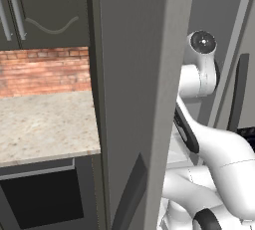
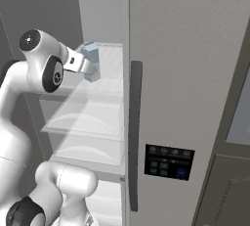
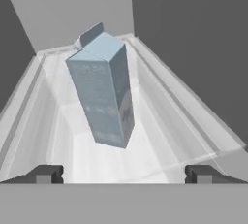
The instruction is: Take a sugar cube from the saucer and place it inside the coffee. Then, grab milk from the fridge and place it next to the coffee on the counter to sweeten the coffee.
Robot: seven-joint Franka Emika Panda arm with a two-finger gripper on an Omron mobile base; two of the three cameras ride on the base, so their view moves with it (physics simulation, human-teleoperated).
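The milk (image 3: 104, 92), a pale blue carton with a gabled top, stands upright on a white shelf inside the fridge (image 1: 134, 99). My gripper (image 3: 123, 174) is open, its two dark fingertips (image 3: 46, 173) spread wide just short of the carton, touching nothing. From the right base view, my arm reaches through the open left side of the fridge, with the gripper (image 2: 89, 68) close to the milk (image 2: 90, 51). The counter (image 1: 45, 122) lies to the left of the open door. The sugar cube, the saucer and the coffee are out of view.
The open fridge door stands edge-on between the counter and my arm. The fridge's right door (image 2: 185, 73) is closed, with a long dark handle (image 2: 135, 132) and a control panel (image 2: 168, 161). Clear drawers (image 2: 93, 122) sit below the milk's shelf. Grey walls flank the shelf closely.
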